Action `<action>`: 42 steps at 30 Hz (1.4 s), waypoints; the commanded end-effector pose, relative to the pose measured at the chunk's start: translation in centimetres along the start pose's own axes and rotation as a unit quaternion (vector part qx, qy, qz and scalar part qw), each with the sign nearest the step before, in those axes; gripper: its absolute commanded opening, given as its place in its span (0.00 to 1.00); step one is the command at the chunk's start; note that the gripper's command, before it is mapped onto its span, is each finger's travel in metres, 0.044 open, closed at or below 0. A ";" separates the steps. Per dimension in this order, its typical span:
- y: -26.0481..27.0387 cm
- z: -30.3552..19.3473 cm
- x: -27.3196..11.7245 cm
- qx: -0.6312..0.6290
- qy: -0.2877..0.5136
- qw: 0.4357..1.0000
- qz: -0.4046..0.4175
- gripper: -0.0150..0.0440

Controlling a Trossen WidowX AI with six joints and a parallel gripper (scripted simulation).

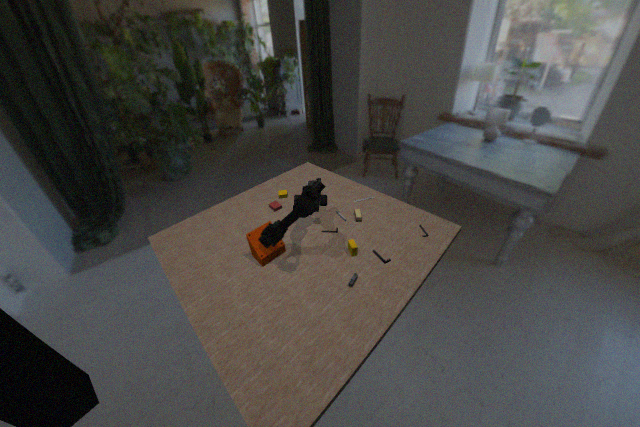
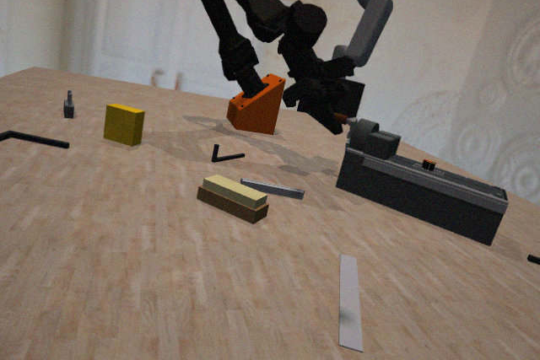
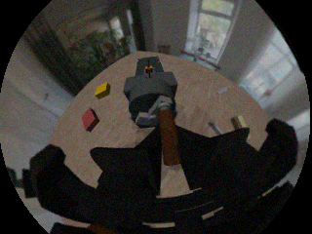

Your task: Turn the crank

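The machine is a dark grey box (image 2: 418, 203) (image 3: 152, 99) with a round crank hub (image 2: 364, 130) at its near end in the wrist view. A small slide block with red and orange colouring (image 2: 429, 164) (image 3: 148, 69) sits on its top track. The pointer and brass marks are too small to tell whether they are level. My gripper (image 2: 338, 120) (image 3: 164, 127) is shut on the brown crank handle (image 3: 169, 122), which sticks out from the hub toward me between the fingers. In the top view the arm hides most of the machine.
Near the machine lie a red block (image 1: 275, 205) (image 3: 90, 120) and a yellow block (image 1: 282, 193) (image 3: 102, 91). Another yellow block (image 1: 352, 247) (image 2: 122, 125), a cream-and-brown block (image 1: 357, 215) (image 2: 233, 199), a flat pale strip (image 2: 350, 303) and black angled keys (image 1: 381, 255) lie elsewhere on the table.
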State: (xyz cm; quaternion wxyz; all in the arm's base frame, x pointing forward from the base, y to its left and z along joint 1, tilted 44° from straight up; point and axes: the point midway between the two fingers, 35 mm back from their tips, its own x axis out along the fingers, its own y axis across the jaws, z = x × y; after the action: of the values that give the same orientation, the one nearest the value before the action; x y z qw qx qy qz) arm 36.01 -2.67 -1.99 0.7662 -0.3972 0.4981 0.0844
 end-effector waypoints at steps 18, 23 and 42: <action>0.7 0.2 -0.2 0.002 -0.001 1.000 -0.003 0.25; 0.7 0.2 -0.2 0.002 -0.001 1.000 -0.003 0.30; 0.7 0.9 -0.8 0.002 -0.001 1.000 -0.002 1.00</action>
State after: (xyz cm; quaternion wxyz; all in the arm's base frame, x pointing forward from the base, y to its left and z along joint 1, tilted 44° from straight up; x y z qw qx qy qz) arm 35.55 -1.87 -2.19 0.7661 -0.3972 0.4982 0.0841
